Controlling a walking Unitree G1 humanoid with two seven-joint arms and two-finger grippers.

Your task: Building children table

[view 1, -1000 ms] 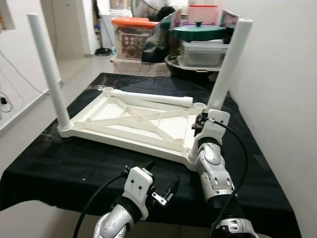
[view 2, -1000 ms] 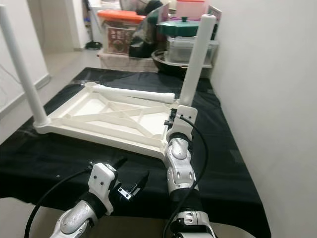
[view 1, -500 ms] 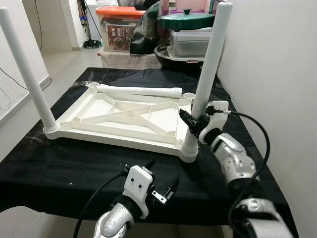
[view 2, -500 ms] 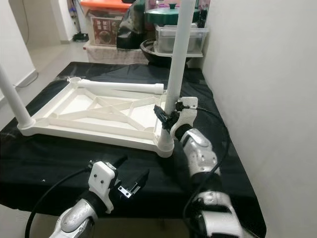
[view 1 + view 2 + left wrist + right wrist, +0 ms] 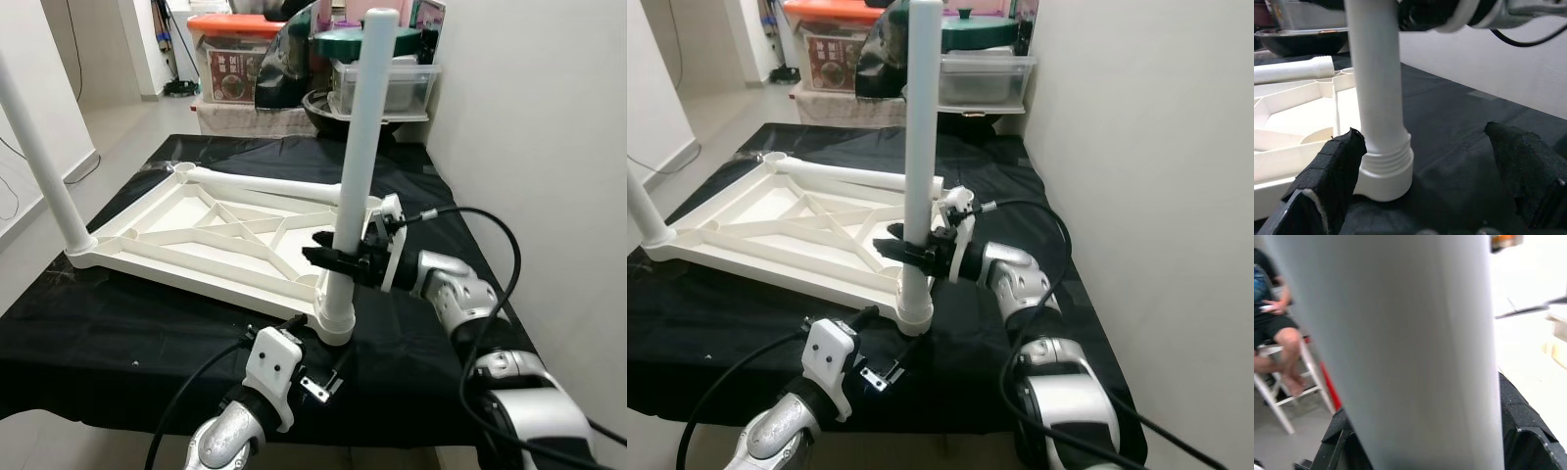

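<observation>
Here the upside-down tabletop (image 5: 206, 240) is laid on the black worktop (image 5: 118, 343) so its sockets face up. The near-corner leg (image 5: 361, 147) is clasped low by the right pincer (image 5: 328, 259), presumably for screwing in; the left pincer (image 5: 1415, 186) is held wide open, empty, beside its base.

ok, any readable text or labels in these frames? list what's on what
No text can be read.
Clear storage box with orange lid at the back: a printed label on its front, too small and blurred to read.
White plastic table frame, white tube leg in the right hand: no markings visible.
</observation>
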